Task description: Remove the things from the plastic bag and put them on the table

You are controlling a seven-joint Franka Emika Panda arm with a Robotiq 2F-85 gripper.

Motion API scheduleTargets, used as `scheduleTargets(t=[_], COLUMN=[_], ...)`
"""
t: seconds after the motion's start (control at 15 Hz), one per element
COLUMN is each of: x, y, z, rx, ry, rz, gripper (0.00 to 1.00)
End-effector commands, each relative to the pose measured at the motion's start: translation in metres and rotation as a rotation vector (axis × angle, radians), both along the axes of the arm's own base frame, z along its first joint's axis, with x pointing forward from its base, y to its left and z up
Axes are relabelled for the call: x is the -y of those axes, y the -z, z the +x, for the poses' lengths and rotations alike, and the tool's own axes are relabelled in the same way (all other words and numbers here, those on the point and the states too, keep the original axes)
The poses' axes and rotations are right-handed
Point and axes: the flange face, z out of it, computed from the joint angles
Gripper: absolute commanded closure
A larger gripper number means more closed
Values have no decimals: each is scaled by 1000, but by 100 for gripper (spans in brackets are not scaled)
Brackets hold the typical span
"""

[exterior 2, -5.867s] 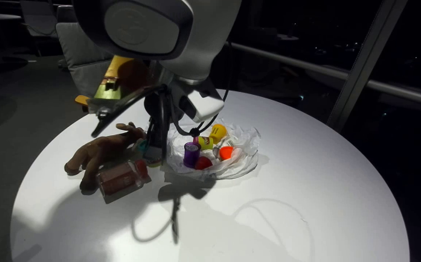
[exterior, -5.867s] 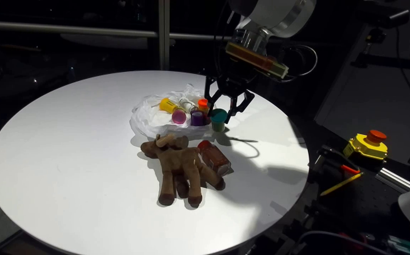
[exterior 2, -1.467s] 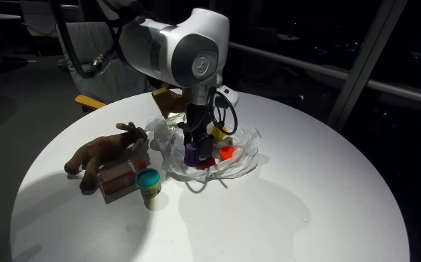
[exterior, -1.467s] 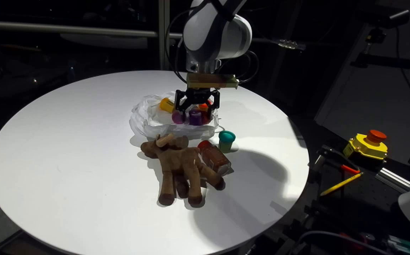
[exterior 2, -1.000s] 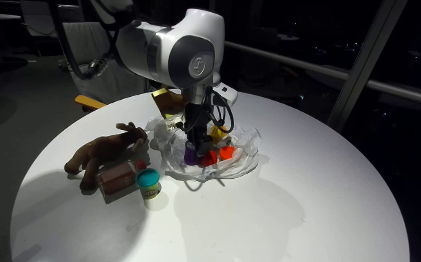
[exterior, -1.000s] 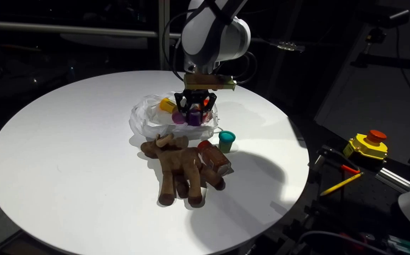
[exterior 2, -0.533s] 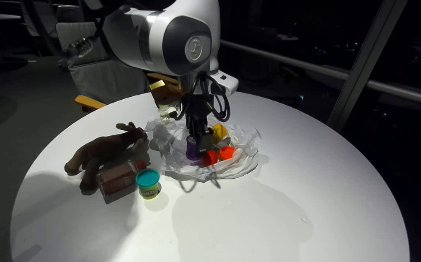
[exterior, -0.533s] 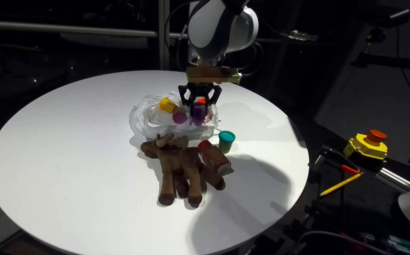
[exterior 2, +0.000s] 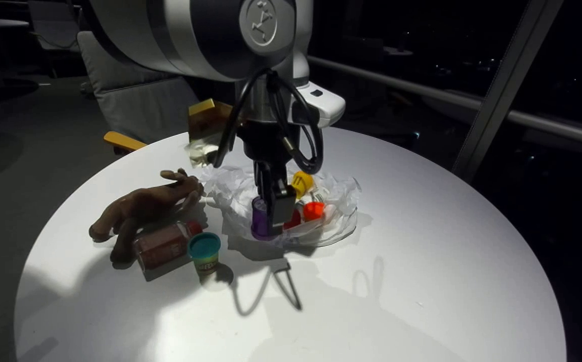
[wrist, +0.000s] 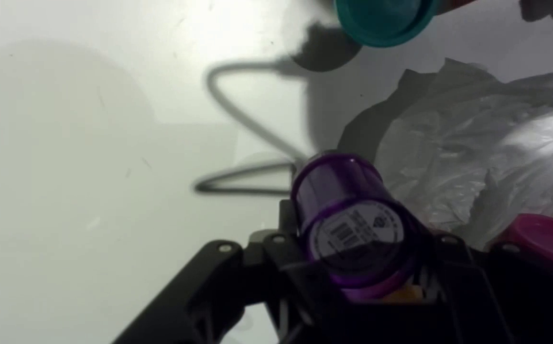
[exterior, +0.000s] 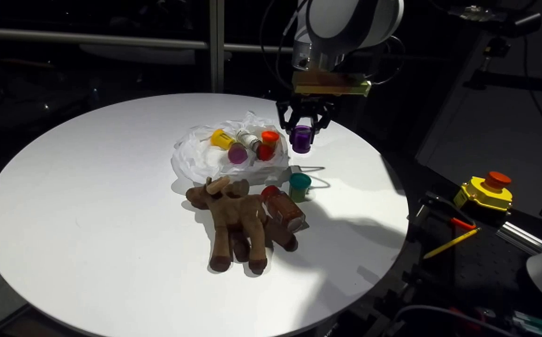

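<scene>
The gripper (exterior: pixel 302 138) is no longer down in the plastic bag (exterior: pixel 189 161); it hangs higher and just beside it, over the table (exterior: pixel 111 210). The purple tub (wrist: pixel 348 215), earlier among the tubs in the bag, now hangs clasped between its fingers. The teal-lidded tub (exterior: pixel 300 186), between those fingers at the bag's rim in the oldest frames, now stands on the table below the gripper and apart from it. Beside the gripper, in the bag, the red lid (exterior: pixel 265 152), earlier half hidden by the purple tub, shows in full, and the white bottle (exterior: pixel 247 139) is back in fuller sight.
</scene>
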Motion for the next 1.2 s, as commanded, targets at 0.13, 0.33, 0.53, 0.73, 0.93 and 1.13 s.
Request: scheduleTargets(t=[0.13,0.33,0.53,0.73,0.93,1.13], x=[22,25,22,17,6,-21], y=[56,91,78,55,28,5], z=[-23,-26,-23,-23,-16,4], rx=[28,39,112,181,229,253], ry=[28,25,12,-2,-30,-87], rz=[-10,-43,-62,-81,-107,-115], gripper=[77,77,27,12,0,0])
